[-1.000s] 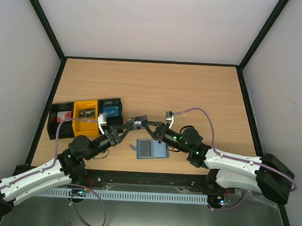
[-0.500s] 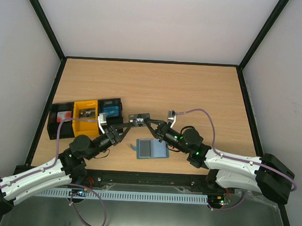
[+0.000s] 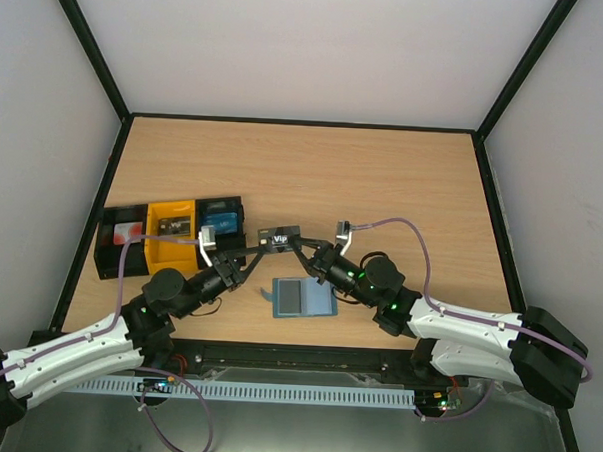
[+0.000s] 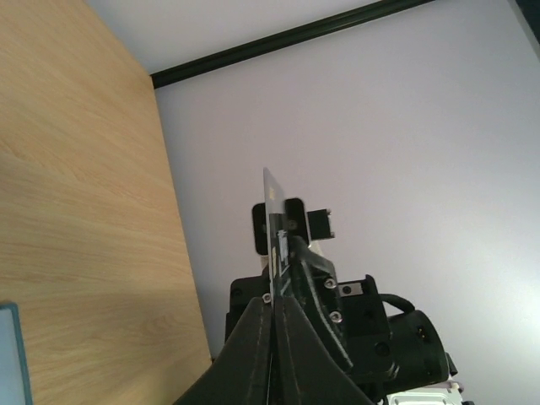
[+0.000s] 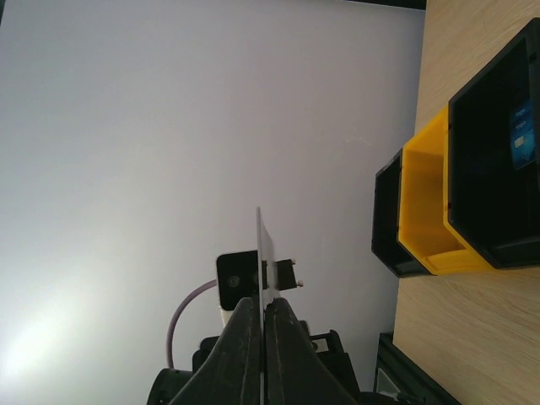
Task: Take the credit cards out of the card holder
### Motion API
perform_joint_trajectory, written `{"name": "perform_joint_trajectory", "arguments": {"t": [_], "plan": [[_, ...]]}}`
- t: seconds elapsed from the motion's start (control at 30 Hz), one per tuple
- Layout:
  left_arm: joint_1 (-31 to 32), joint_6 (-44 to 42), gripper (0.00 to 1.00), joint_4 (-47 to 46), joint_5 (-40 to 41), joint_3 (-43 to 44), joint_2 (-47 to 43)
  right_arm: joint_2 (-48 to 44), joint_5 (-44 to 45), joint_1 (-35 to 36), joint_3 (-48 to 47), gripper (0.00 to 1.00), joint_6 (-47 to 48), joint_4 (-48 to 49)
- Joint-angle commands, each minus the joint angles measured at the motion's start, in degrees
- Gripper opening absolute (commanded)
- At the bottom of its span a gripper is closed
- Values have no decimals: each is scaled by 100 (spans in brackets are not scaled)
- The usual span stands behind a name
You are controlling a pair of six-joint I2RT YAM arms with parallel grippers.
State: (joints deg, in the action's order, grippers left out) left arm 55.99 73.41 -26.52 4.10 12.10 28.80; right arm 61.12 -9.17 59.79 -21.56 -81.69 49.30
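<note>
The teal-blue card holder (image 3: 301, 298) lies open and flat on the table near the front edge; a sliver of it shows in the left wrist view (image 4: 8, 359). A black credit card marked "Vip" (image 3: 278, 236) is held in the air above and behind the holder. My left gripper (image 3: 260, 247) is shut on its left end and my right gripper (image 3: 299, 245) is shut on its right end. The card shows edge-on in the left wrist view (image 4: 271, 221), between my left gripper's (image 4: 276, 305) jaws, and edge-on in the right wrist view (image 5: 261, 253), between my right gripper's (image 5: 261, 305) jaws.
A row of trays stands at the left: a black tray (image 3: 112, 240) holding a white and red card, a yellow tray (image 3: 157, 242) with a dark card, and a black tray (image 3: 222, 202) with a blue card (image 5: 523, 135). The black frame rail runs along the table's edges.
The card, held by both grippers, has moved slightly away from the front edge. The card holder has not moved.
</note>
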Motion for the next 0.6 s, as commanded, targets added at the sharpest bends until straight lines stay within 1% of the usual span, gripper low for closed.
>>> {"name": "perform_joint_trajectory", "arguments": {"t": [0.0, 0.07, 0.17, 0.3, 0.37, 0.43, 0.57], "plan": [[16, -68, 3, -69, 86, 100, -90, -40, 140, 63, -57, 2, -33, 111], [5, -72, 3, 12, 120, 108, -120, -40, 112, 65, -34, 4, -12, 103], [9, -112, 3, 299, 203, 109, -234, -80, -1, 62, -36, 14, 98, -54], [9, -219, 3, 845, 261, 177, -420, -254, -41, 64, 26, 31, 308, -350], [1, -394, 3, 1216, 307, 278, -524, -424, -26, 67, 34, 40, 462, -667], [-8, -591, 3, 1690, 432, 437, -652, -595, -33, 61, 48, 51, 640, -929], [-58, -1010, 3, 2525, 681, 840, -818, -1002, 55, 61, 206, 70, 858, -1304]]}}
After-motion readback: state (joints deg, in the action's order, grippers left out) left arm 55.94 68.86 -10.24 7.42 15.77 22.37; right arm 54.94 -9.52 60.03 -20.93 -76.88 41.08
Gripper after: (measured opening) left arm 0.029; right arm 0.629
